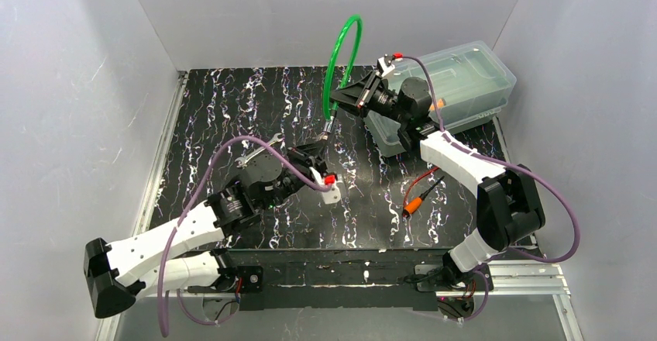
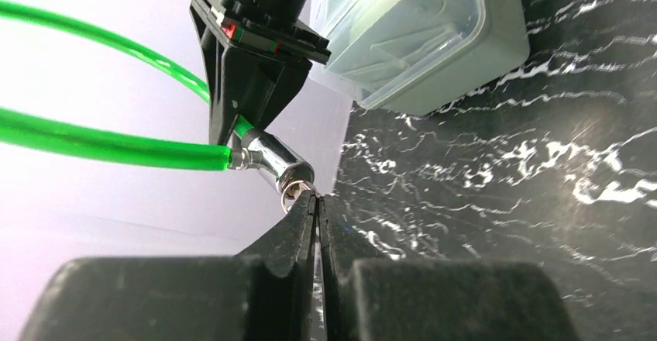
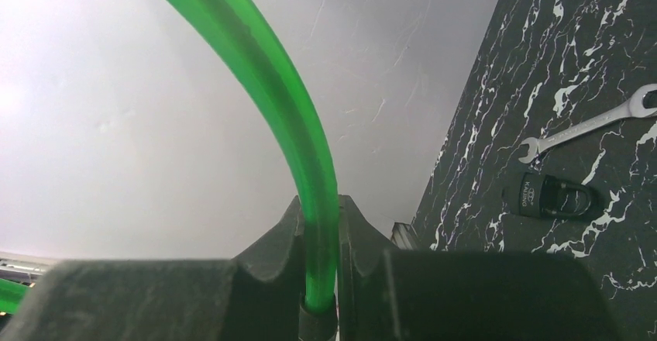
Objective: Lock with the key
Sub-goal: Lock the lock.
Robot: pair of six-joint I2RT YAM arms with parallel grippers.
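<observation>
- Left wrist view is showing the left gripper (image 2: 318,201) clenched, its two black fingers pressed together with only a hairline seam between them, tips touching the mouth of the chrome lock head (image 2: 275,159).
- The key itself is partly showing at the end of the lock head, by the left fingertips; it may be sitting pinched in that seam or in the keyway, and I cannot tell which.
- The right gripper (image 3: 319,205) is clamping the green cable (image 3: 263,70) just above the lock head and holding the loop up off the table (image 1: 232,108), near the clear plastic bin (image 1: 465,77).
- The lock head is hanging at the loop's lower end, tilted towards the left fingers, with both cable ends appearing to meet at it.
- Step in hand, by my reading: the key is being presented at or seated in the cylinder, and the turn is not yet made.
- The next move is calling for a wrist roll about the keyway axis while the right arm is bracing the cable so the head is not swinging away.
- The pinch is needing to be firm, because a thin key could be slipping between the pads.
- A wrench (image 3: 589,128) is lying on the table well apart from the work.
</observation>
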